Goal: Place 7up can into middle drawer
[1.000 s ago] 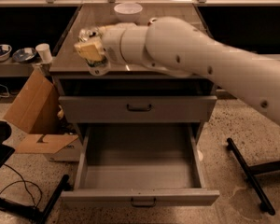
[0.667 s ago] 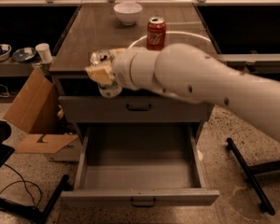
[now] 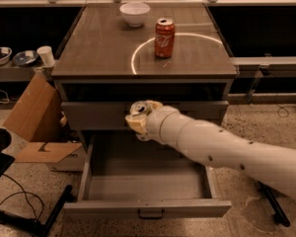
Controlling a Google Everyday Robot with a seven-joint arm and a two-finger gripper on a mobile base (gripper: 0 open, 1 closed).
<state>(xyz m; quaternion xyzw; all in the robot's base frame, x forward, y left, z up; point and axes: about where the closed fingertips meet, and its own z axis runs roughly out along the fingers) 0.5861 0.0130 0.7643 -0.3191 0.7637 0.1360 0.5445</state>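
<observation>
Gripper (image 3: 140,121) lowered above open middle drawer (image 3: 113,209), clasped 7up can (image 3: 138,109) mostly hidden

gripper (image 3: 137,126): clamped around 7up can (image 3: 138,108), over drawer's back
middle drawer (image 3: 113,209): pulled out
cabinet top (image 3: 98,48): red can (image 3: 164,37), bowl (image 3: 134,13)

I see a speckled stone floor (image 3: 266,120) under warm, dim light. A grey cabinet (image 3: 197,110) fills centre frame, a bright ring of light (image 3: 136,53) reflected on its brown top. At left a low shelf (image 3: 19,74) carries two bowls (image 3: 0,55) and a cup (image 3: 46,56), with an open cardboard box (image 3: 34,117) below. The gripper (image 3: 139,121), centre frame before the cabinet, is clamped round the 7up can (image 3: 138,108).
</observation>
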